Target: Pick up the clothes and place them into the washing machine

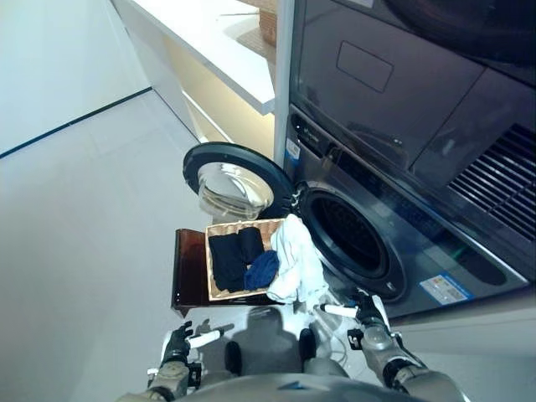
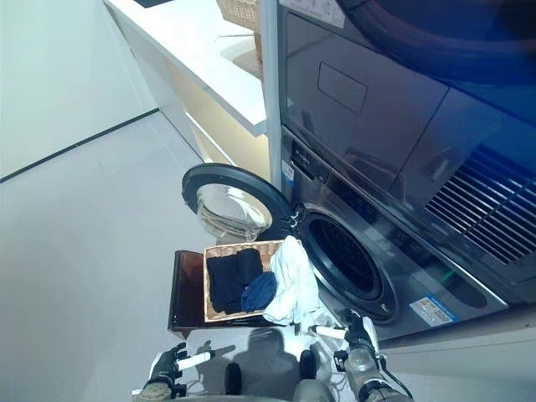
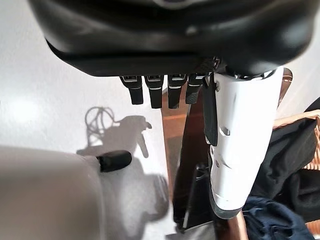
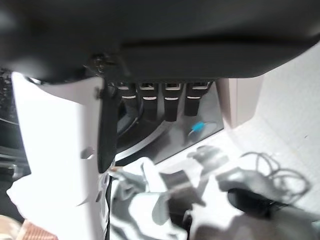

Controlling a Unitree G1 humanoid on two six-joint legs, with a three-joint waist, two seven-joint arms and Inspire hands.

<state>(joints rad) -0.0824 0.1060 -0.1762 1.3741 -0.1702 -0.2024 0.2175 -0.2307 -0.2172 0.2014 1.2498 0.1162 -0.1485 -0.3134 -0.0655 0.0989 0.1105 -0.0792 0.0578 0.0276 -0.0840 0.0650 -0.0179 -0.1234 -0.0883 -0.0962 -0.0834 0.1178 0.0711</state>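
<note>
Down near the floor, the left hand hangs empty, its fingers straight and relaxed and its white-covered thumb standing out beside them; it touches nothing and sits well short of the wicker basket. On the other side, the right hand is likewise slack, fingers extended in a row with nothing between them and the white thumb, and it hovers low in front of the washing machine, off the basket's far corner.

Between the two hands and a little beyond them stands the basket, set on a dark brown stool whose bare top shows on the side away from the machine. Inside the basket lies a black garment along the side away from the machine, with a crumpled blue garment just beside it toward the machine. A white garment drapes over the basket's rim on the machine side, hanging down toward the floor.

Just past the basket, the washing machine's round door stands swung wide, its glass bowl facing out, and the dark drum opening gapes beside the basket's white garment. A white countertop runs off behind the door, carrying another wicker basket at its far end.
</note>
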